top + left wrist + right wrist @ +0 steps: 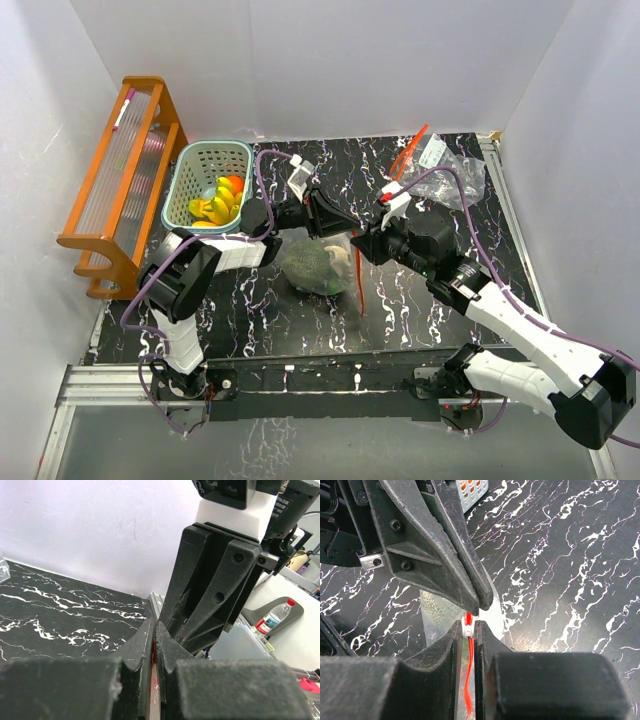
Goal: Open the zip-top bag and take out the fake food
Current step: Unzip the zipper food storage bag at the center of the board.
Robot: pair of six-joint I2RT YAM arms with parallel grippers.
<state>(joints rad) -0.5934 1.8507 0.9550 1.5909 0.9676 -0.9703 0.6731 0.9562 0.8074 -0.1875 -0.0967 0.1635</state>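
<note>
The clear zip-top bag (322,268) hangs over mid-table with a pale greenish, netted piece of fake food (310,266) inside. Its red zip strip (358,280) runs along the right edge. My left gripper (343,233) is shut on the bag's top edge (154,680). My right gripper (362,246) meets it tip to tip, shut on the white zip slider (468,625) with the red strip (467,685) between its fingers. The bag (437,612) hangs below both. Yellow and orange fake food (218,203) lies in the teal basket (190,170).
An orange rack (120,180) stands at the left wall. A second clear bag (450,165) with an orange-red strip (410,150) lies at the back right. White walls close the back and sides. A corner of the basket (470,490) shows in the right wrist view.
</note>
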